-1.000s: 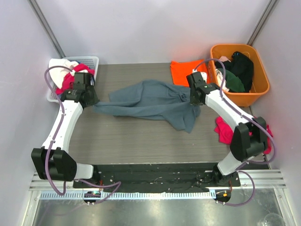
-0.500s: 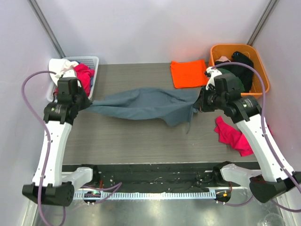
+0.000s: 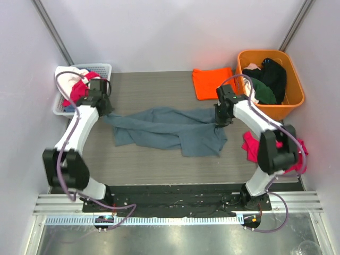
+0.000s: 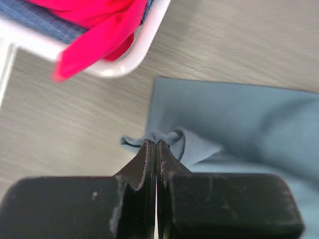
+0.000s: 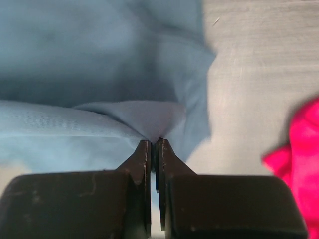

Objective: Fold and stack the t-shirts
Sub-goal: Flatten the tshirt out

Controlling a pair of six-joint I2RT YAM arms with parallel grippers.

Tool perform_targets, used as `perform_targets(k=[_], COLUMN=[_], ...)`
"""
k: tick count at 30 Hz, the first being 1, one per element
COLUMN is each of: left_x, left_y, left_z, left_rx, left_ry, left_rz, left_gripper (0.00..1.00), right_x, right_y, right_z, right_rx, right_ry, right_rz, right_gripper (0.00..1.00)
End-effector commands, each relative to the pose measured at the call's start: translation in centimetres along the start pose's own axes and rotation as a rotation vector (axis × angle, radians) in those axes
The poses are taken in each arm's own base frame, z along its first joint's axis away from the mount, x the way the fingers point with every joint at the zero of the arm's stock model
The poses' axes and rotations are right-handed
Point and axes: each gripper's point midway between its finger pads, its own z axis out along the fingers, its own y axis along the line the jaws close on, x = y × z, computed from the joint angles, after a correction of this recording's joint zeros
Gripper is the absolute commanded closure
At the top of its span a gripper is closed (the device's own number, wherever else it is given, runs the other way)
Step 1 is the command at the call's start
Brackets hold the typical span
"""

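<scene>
The slate blue-grey t-shirt (image 3: 167, 130) lies stretched and rumpled across the middle of the table. My left gripper (image 3: 105, 112) is shut on a pinch of its left edge (image 4: 159, 137), close to the white basket. My right gripper (image 3: 219, 120) is shut on a fold of its right edge (image 5: 149, 117). The bright orange t-shirt (image 3: 212, 83) lies folded flat at the back of the table, beside the orange tub.
A white basket (image 3: 103, 68) with pink and white clothes stands at the back left; it also shows in the left wrist view (image 4: 127, 62). An orange plastic tub (image 3: 295, 98) with dark clothes stands at the back right. A pink garment (image 3: 255, 146) lies near the right arm.
Both grippers pulled the blue-grey shirt taut in the air, then came back inward and down. The shirt now lies on the table, slacker and lower.
</scene>
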Motion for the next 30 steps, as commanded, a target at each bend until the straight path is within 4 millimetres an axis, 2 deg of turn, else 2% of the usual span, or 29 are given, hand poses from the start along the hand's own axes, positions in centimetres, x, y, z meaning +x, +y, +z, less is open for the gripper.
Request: perform_targets(k=[1, 2, 3, 4, 7, 8, 9, 10, 11, 12, 13, 16, 17, 19, 20, 21, 25, 30], left_x=[-3.2, -3.9, -3.5, -3.5, -3.6, -3.4, -3.3, -2.9, -2.8, -2.7, -2.4, -1.9, -1.8, -1.3, -1.1, -0.9, -0.2, 0.2], left_y=[-0.6, -1.0, -1.3, -1.6, -2.7, -2.7, -2.8, -2.8, -2.8, -2.9, -2.8, -2.5, -2.5, -2.5, -2.7, -2.6, -2.7, -2.8], left_z=[4.8, 5.3, 6.4, 6.8, 7.3, 7.3, 7.3, 7.2, 7.1, 7.1, 6.9, 6.7, 6.6, 6.8, 6.9, 7.0, 7.4, 7.8], left_rx=[-0.078, -0.078, -0.084, -0.076, -0.031, -0.025, -0.020, -0.012, -0.007, -0.001, 0.001, 0.003, 0.007, 0.010, 0.018, 0.016, 0.021, 0.021], left_ry=[-0.065, -0.069, -0.049, -0.044, -0.032, -0.027, -0.026, -0.022, -0.021, -0.020, -0.018, -0.013, -0.014, -0.002, 0.003, 0.008, 0.029, 0.042], left_rz=[0.020, 0.020, 0.026, 0.026, 0.015, 0.013, 0.009, 0.008, 0.007, 0.006, 0.006, 0.015, 0.016, 0.019, 0.018, 0.020, 0.023, 0.031], left_gripper=[1.00, 1.00, 1.00, 1.00, 1.00, 1.00, 1.00, 1.00, 1.00, 1.00, 1.00, 1.00, 1.00, 1.00, 1.00, 1.00, 1.00, 1.00], right_x=[-6.2, -6.7, -7.0, -7.7, -7.8, -7.6, -6.3, -6.3, -5.8, -4.2, -4.1, -1.3, -0.9, 1.4, 1.9, 3.4, 6.2, 9.4], right_y=[-1.1, -1.2, -1.4, -1.2, -1.2, -0.9, -1.1, -0.9, -0.9, -1.0, -0.9, -1.0, -1.0, -1.1, -1.0, -1.0, -0.8, -0.9], right_z=[3.1, 3.5, 4.0, 3.6, 1.9, 1.3, 1.3, -0.4, -1.0, -0.9, -2.7, -3.7, -4.8, -4.9, -5.7, -5.5, -5.8, -4.4], right_rx=[0.076, 0.088, 0.104, 0.104, 0.086, 0.067, 0.065, 0.041, 0.029, 0.022, -0.003, -0.029, -0.044, -0.054, -0.067, -0.071, -0.088, -0.088], right_ry=[-0.139, -0.144, -0.143, -0.157, -0.191, -0.195, -0.173, -0.208, -0.209, -0.185, -0.222, -0.190, -0.204, -0.148, -0.157, -0.125, -0.095, -0.044], right_rz=[0.070, 0.073, 0.075, 0.079, 0.104, 0.112, 0.115, 0.121, 0.127, 0.134, 0.141, 0.156, 0.159, 0.169, 0.174, 0.180, 0.231, 0.263], right_gripper=[0.90, 0.81, 0.71, 0.51, 0.28, 0.25, 0.24, 0.21, 0.21, 0.20, 0.20, 0.20, 0.20, 0.20, 0.20, 0.20, 0.21, 0.23])
